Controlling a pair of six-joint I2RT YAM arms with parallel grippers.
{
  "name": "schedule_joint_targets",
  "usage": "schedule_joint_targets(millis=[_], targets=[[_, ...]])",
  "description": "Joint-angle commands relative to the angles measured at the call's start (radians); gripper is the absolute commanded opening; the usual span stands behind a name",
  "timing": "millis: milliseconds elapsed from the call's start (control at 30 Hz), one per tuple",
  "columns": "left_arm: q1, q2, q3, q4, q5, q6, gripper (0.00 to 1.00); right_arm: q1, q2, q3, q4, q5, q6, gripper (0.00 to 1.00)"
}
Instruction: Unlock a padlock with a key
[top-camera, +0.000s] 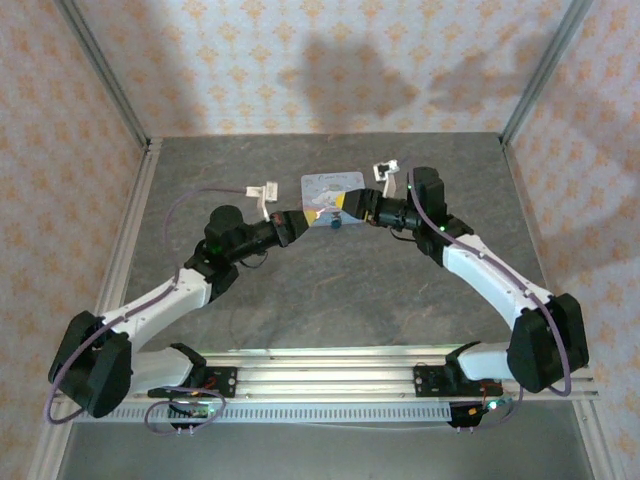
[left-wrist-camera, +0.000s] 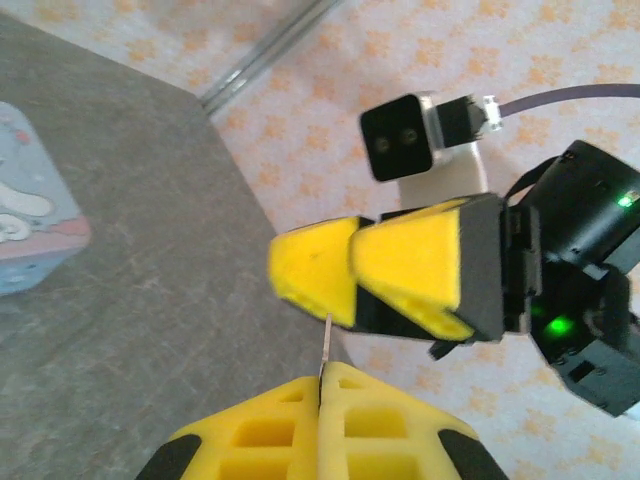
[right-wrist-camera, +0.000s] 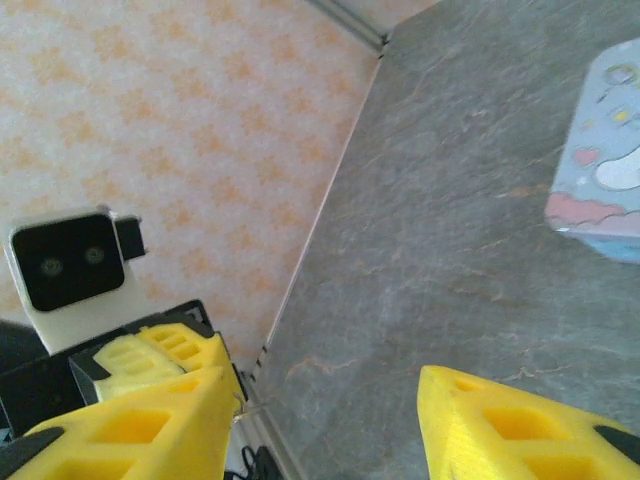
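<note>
While my two arms meet over the middle of the grey surface (top-camera: 330, 300), my left fingers (left-wrist-camera: 335, 395) are clenched tight. A thin metal sliver, which I take to be the key (left-wrist-camera: 327, 345), stands up out of the seam between their yellow pads. Its tip points at my right fingers (top-camera: 358, 207), which face it from just beyond. I cannot tell whether the tip touches them.

From my right wrist I see those fingers released: the two yellow tips stand apart, with bare stone showing in the gap and nothing held between them.

The padlock (top-camera: 335, 224) is a tiny dark teal dot seen from above. It sits between my two sets of fingers, just at the near edge of the pastel tin (top-camera: 333, 190). It is too small for me to say whether it rests on the surface or touches either fingertip.

The tin lies flat behind it, pale blue and pink with a cartoon lid, and my fingers are high above its level, not on it. The patterned wall (top-camera: 300, 60) rises behind the surface.
</note>
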Motion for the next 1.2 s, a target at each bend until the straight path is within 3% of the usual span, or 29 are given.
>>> schedule_joint_targets(millis=[0, 200, 333, 533, 700, 900, 1167], targets=[[0.022, -0.038, -0.014, -0.082, -0.05, 0.061, 0.0, -0.025, 0.009, 0.091, -0.171, 0.127, -0.075, 0.56], [0.073, -0.03, 0.013, -0.249, -0.126, 0.156, 0.0, -0.062, 0.243, 0.296, -0.453, 0.373, -0.126, 0.64], [0.14, 0.048, 0.039, -0.278, -0.18, 0.175, 0.0, -0.089, 0.446, 0.453, -0.542, 0.441, -0.131, 0.74], [0.195, 0.242, 0.134, -0.291, -0.28, 0.202, 0.0, -0.09, 0.662, 0.653, -0.637, 0.482, -0.148, 0.77], [0.203, 0.419, 0.256, -0.322, -0.355, 0.23, 0.0, -0.091, 0.716, 0.665, -0.642, 0.535, -0.173, 0.77], [0.193, 0.623, 0.415, -0.381, -0.395, 0.25, 0.0, -0.091, 0.775, 0.68, -0.611, 0.456, -0.204, 0.73], [0.102, 0.716, 0.545, -0.455, -0.422, 0.309, 0.0, -0.089, 0.746, 0.576, -0.553, 0.402, -0.217, 0.59]])
